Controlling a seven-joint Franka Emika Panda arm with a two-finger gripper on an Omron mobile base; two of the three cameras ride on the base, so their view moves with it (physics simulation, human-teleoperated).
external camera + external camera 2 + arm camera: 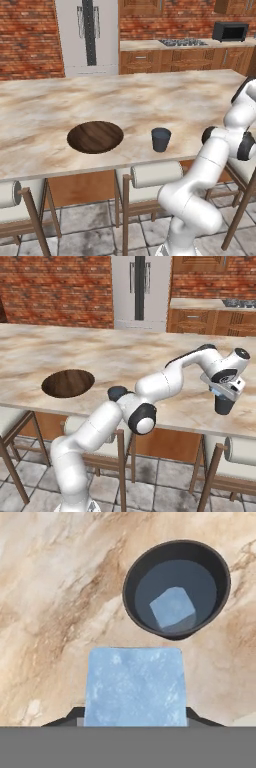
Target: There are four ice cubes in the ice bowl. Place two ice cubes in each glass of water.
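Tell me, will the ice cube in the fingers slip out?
It might. The ice cube looks smooth and glassy, so it is probably slippery, and the dark fingers seem to touch it just at its lower corners. Its flat sides should help the grip, though. It is probably stiff and light. If it drops, it would likely slide on the counter, not roll.
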